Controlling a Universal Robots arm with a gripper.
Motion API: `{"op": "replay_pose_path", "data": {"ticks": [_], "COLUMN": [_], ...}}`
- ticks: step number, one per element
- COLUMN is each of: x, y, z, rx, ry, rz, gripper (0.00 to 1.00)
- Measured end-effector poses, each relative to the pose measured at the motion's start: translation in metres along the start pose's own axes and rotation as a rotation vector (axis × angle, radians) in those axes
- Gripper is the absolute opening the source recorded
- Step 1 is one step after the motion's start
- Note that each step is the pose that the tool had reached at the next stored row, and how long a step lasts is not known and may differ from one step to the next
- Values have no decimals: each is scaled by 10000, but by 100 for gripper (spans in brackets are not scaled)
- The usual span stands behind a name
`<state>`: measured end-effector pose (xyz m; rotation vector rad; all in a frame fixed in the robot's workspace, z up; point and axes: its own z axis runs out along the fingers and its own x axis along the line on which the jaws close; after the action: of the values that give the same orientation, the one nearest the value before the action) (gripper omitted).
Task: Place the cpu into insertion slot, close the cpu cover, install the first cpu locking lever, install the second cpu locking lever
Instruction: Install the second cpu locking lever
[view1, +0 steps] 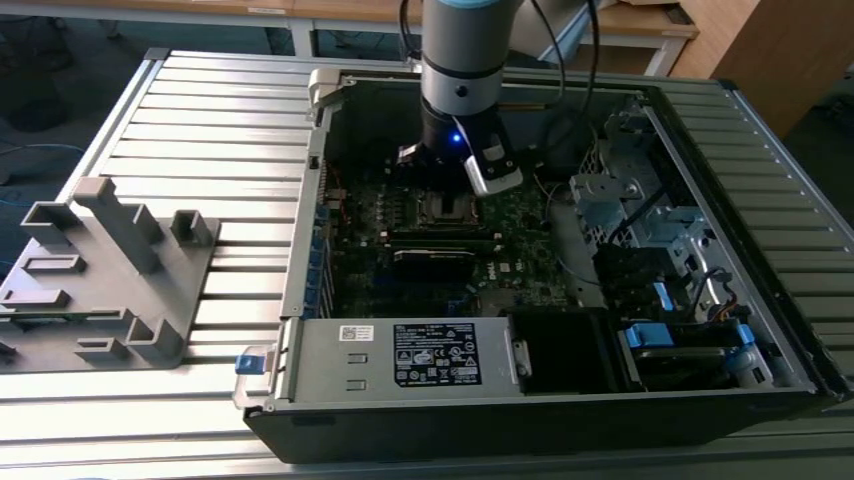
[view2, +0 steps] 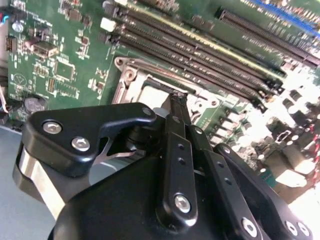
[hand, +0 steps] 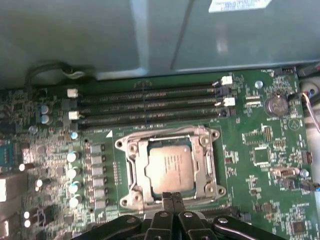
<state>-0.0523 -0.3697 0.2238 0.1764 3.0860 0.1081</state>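
The cpu (hand: 170, 167), a dull silver square, lies flat in the socket on the green motherboard (hand: 260, 130). The cpu cover (hand: 138, 167), a thin silvery frame, lies down around it with the chip showing through its window. A thin metal lever rod (hand: 165, 136) runs along the socket edge beside the memory slots. My gripper (hand: 172, 196) is shut, its black fingertips pressed together right at the socket's opposite edge, with nothing visible between them. In the second wrist view the gripper (view2: 176, 97) stands just over the cover (view2: 125, 87) and the cpu (view2: 147, 97). In the exterior view the arm (view1: 461, 130) hangs over the socket (view1: 447, 208).
Memory slots (hand: 150, 107) run beside the socket, and a row of small capacitors (hand: 72, 172) flanks it. The open computer case (view1: 400, 420) rests on a slatted metal table (view1: 200, 110), with a power supply (view1: 400, 355), drive bays (view1: 641, 200) and a grey fixture (view1: 107, 270).
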Motion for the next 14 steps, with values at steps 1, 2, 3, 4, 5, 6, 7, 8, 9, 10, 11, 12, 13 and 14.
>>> {"op": "replay_pose_path", "data": {"ticks": [1,2,3,4,5,6,7,8,9,10,11,12,13,14], "x": [0,1,3,5,1,-7,-16,-25,-34,-43,-51,-57,-58,-58], "y": [26,55,84,113,130,138,146,154,161,169,177,185,193,194], "z": [4,8,11,15,18,21,23,25,28,30,32,34,35,35], "rx": [33,65,97,123,145,166,188,205,216,230,245,258,263,264], "ry": [-4,-9,-11,-15,-17,-19,-21,-23,-24,-25,-25,-26,-27,-27], "rz": [-2,-3,-5,-5,-7,-10,-11,-10,-11,-12,-13,-13,-11,-12], "gripper": [11,11,11,11,11,11,11,11,11,11,11,11,11,11]}}
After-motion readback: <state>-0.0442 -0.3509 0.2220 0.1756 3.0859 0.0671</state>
